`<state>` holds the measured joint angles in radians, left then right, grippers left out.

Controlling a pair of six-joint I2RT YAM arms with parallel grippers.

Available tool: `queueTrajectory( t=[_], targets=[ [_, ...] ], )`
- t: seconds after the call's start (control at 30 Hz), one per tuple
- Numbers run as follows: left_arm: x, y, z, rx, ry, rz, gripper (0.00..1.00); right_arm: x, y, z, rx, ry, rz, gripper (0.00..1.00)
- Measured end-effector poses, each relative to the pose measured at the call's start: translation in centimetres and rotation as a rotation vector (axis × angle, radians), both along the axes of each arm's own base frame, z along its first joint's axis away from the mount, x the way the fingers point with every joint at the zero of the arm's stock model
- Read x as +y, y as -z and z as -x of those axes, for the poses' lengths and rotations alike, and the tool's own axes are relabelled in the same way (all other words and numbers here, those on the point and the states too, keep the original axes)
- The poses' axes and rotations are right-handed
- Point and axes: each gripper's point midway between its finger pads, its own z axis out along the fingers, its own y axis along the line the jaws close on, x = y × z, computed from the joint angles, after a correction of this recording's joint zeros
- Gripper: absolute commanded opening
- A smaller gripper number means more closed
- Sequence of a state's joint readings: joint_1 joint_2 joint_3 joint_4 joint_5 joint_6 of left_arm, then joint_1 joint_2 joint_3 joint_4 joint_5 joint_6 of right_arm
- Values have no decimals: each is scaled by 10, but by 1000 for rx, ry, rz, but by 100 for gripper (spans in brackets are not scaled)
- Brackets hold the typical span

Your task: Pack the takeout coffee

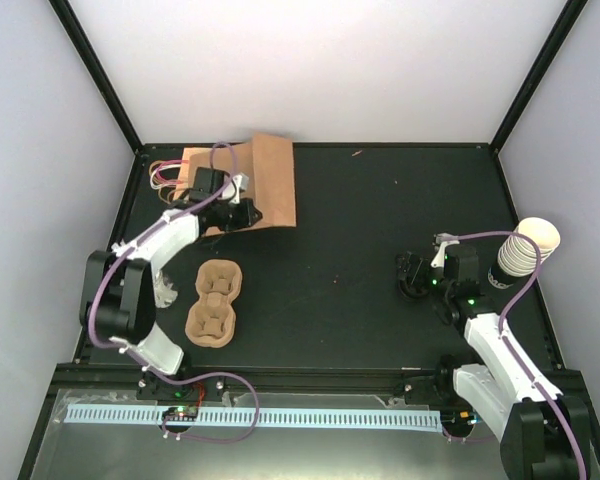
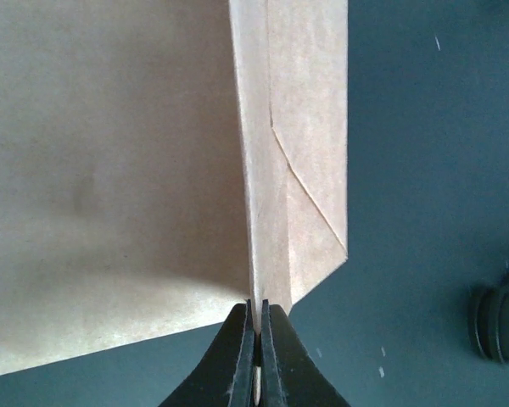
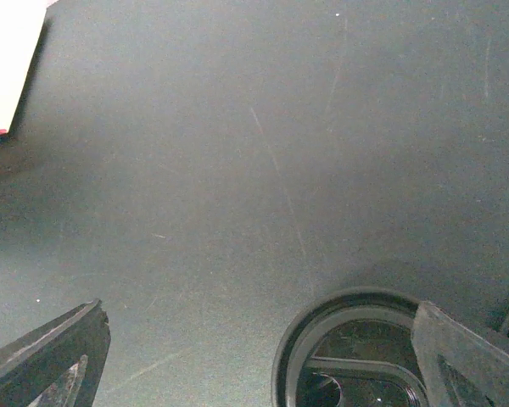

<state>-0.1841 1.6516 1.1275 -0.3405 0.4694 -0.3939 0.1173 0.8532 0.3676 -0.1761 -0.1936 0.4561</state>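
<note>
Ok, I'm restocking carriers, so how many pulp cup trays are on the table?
1: a two-well pulp tray lies left of centre, just nearer the arms than the brown paper bag. More may be nested beneath it.

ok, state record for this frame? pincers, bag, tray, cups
left pincer: shut on the bag's edge
right pincer: open, holding nothing, low over a round black part
bag: held up off the table, far left
tray: nearer than the bag, apart from it, untouched
cup stack: right edge, lidless, tilted
</note>
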Motion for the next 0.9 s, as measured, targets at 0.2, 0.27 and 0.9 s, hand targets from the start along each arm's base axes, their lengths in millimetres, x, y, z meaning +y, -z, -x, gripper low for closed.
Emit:
queueTrajectory(
  t=[0.2, 0.27, 0.9],
  targets=[
    [-51, 1, 81, 16, 135, -25, 3, 0, 14, -1, 61, 4, 4, 100],
    [-66, 4, 106, 28, 174, -27, 4, 0, 18, -2, 86, 6, 6, 100],
    [-150, 45, 187, 109, 245, -1, 31, 9, 6, -21, 213, -11, -19, 100]
  ],
)
